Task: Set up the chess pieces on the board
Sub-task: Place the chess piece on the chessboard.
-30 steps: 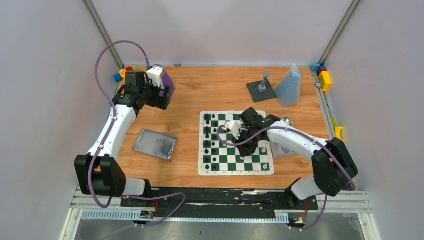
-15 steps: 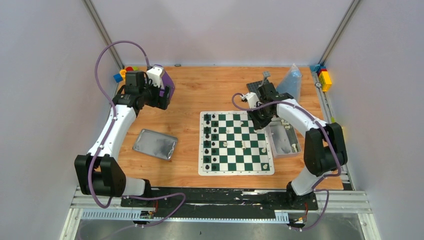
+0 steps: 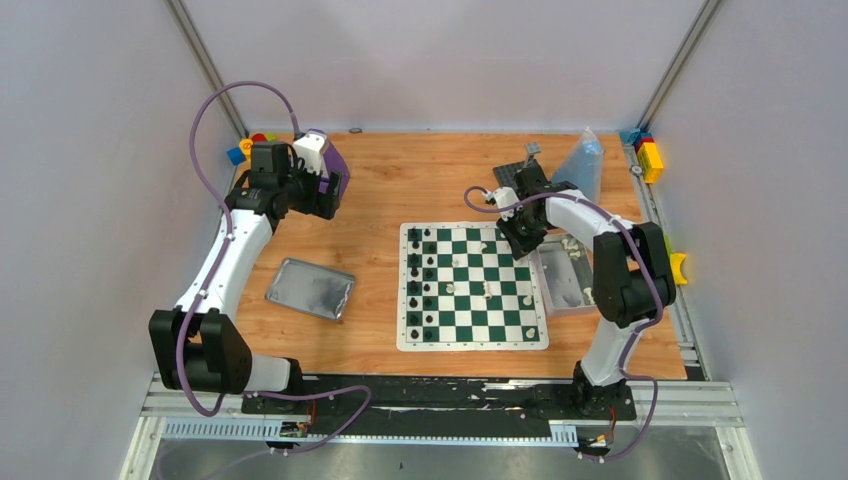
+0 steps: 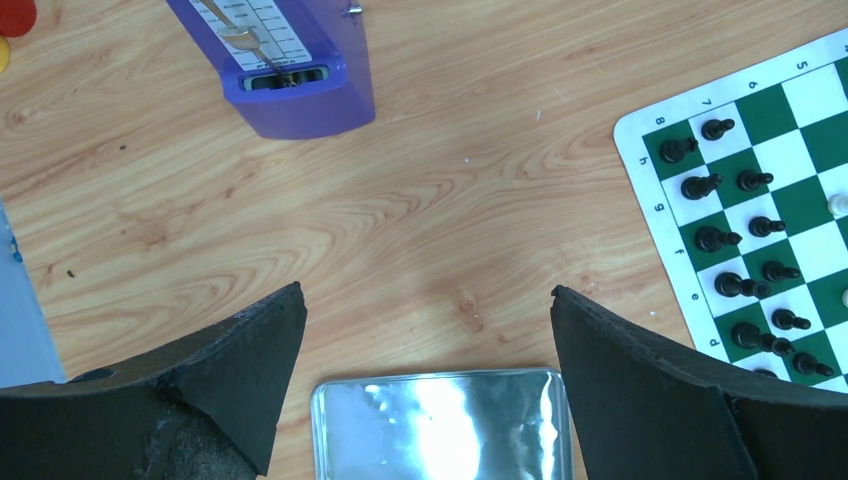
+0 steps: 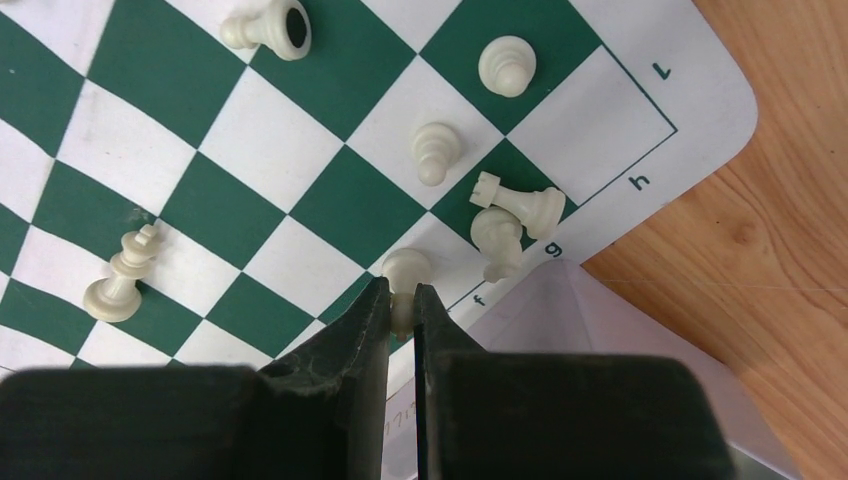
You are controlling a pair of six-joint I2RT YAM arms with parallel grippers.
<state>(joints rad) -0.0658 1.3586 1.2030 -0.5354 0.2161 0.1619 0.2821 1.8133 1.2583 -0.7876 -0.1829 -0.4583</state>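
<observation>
The green and white board (image 3: 473, 287) lies mid-table; it also shows in the right wrist view (image 5: 250, 130) and the left wrist view (image 4: 800, 170). Black pieces (image 3: 423, 285) stand in two columns along its left side, also seen in the left wrist view (image 4: 735, 240). A few white pieces (image 3: 487, 291) sit on the board. My right gripper (image 5: 402, 300) is shut on a white pawn (image 5: 405, 270) above the board's far right corner (image 3: 522, 240), beside a fallen white rook (image 5: 520, 202). My left gripper (image 4: 428, 300) is open and empty above bare wood.
A silver tin lid (image 3: 311, 289) lies left of the board. A clear tray (image 3: 562, 280) with white pieces sits right of it. A purple metronome (image 3: 330, 165), a grey studded plate (image 3: 522, 182), a blue bag (image 3: 580, 170) and toy blocks (image 3: 650, 155) stand at the back.
My right arm has swung from the board's middle to its far right corner. Over the last half second it has barely shifted. The left arm has not moved.
</observation>
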